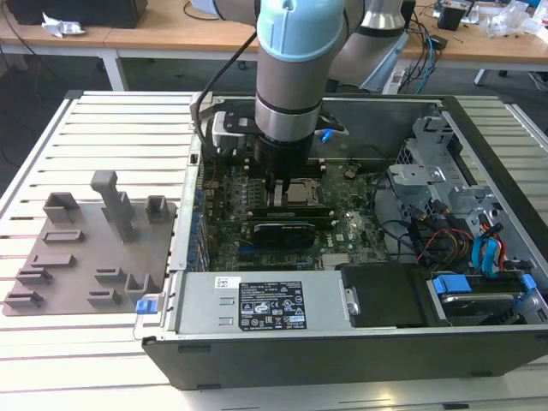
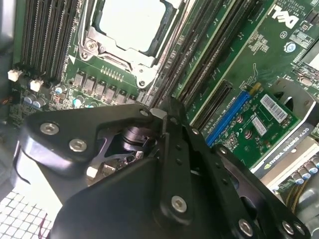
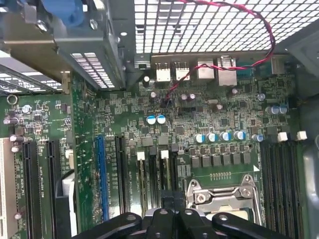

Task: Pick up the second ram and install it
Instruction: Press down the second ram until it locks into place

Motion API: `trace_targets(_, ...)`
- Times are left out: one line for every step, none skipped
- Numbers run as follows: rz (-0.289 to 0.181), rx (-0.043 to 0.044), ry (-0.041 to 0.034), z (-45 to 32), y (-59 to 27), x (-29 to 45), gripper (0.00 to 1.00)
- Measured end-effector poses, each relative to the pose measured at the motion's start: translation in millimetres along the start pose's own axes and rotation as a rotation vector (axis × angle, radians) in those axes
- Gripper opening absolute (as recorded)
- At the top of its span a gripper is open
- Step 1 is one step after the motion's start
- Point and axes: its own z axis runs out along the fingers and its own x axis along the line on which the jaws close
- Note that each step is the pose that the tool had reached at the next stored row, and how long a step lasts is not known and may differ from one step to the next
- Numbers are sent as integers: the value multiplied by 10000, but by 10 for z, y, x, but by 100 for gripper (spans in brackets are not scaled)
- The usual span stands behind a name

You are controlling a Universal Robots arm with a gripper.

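I see the green motherboard (image 3: 209,109) close up through the first wrist view. The black gripper (image 3: 172,211) links rise at the near edge, over the slots just beside the metal CPU socket (image 3: 224,196). A blue slot (image 3: 101,174) runs alongside black slots (image 3: 35,184). A row of blue-topped capacitors (image 3: 222,136) sits beyond the socket. Silver rear ports (image 3: 199,71) line the far edge under a perforated metal grille (image 3: 199,25), and a red wire (image 3: 249,30) loops across it down to the board.
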Motion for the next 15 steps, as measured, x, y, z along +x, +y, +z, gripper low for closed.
trace_targets(-1, -1, 4, -79, 1, -7, 11)
trace_targets(0, -9, 12, -119, -9, -11, 11)
trace_targets(3, -28, 11, -126, -37, -14, 11)
trace_targets(12, -121, 21, -131, -122, -20, 11)
trace_targets(19, -218, 28, -133, -211, -27, 11)
trace_targets(28, -281, 31, -135, -270, -33, 11)
trace_targets(29, -321, 34, -136, -311, -37, 11)
trace_targets(37, -388, 37, -138, -385, -47, 11)
trace_targets(39, -417, 42, -140, -424, -52, 11)
trace_targets(39, -436, 45, -156, -466, -62, 11)
trace_targets(40, -438, 43, -208, -473, -71, 11)
trace_targets(42, -438, 42, -275, -471, -78, 11)
trace_targets(43, -438, 43, -359, -468, -86, 11)
trace_targets(41, -438, 42, -462, -464, -95, 11)
trace_targets(41, -438, 44, -536, -461, -102, 11)
